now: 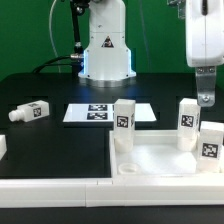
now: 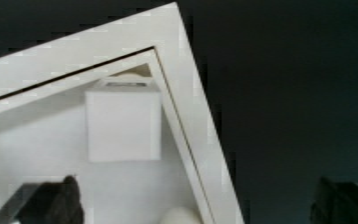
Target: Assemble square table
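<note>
Assembly stands at three short white tagged legs (image 1: pixel 124 121) upright in the large white plastic square tabletop (image 1: pixel 165 158) on the black table (image 1: pixel 60 140). The end effector (image 1: pixel 205 98) is spread, grasping nothing. The fourth leg (image 1: pixel 30 111) should be fetched and gripped squarely.

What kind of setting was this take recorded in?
Probably a robotics lab bench: a black table with a robot arm's base mounted on it, a marker board printed with tags, and white tagged furniture parts, such as a loose leg and the square tabletop.
</note>
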Controlling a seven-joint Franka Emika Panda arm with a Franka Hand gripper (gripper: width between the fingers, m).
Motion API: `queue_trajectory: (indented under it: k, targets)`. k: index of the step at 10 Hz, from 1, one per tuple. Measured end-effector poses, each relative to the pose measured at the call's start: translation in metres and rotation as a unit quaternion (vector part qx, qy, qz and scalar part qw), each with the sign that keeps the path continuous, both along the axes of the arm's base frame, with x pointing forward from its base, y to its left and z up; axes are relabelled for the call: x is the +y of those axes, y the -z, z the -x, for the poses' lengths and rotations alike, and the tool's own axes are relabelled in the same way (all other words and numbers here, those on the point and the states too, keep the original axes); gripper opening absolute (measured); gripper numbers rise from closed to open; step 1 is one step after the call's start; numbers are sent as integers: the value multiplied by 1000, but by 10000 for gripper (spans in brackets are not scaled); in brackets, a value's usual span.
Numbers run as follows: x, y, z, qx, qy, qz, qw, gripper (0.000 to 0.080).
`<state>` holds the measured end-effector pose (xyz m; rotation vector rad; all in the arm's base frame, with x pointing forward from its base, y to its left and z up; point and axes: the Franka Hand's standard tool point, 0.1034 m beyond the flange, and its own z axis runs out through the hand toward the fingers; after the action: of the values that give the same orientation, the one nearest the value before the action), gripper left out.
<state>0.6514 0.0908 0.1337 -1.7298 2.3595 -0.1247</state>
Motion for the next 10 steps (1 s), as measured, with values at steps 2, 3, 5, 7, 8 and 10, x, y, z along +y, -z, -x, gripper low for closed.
queue_trajectory:
  k: [2, 3, 5, 7, 8, 10]
  targets:
    - [-29, -6, 16, -5, -89, 11, 996, 649]
    - [-44, -18, 32, -11, -109, 1, 994, 649]
    - [-64, -30, 39, -23, -188, 18, 982, 649]
    - [-62, -26, 40, -25, -245, 31, 969, 649]
    - [-62, -26, 40, -26, -268, 37, 962, 649]
    - [-78, -27, 48, -36, -380, 60, 922, 649]
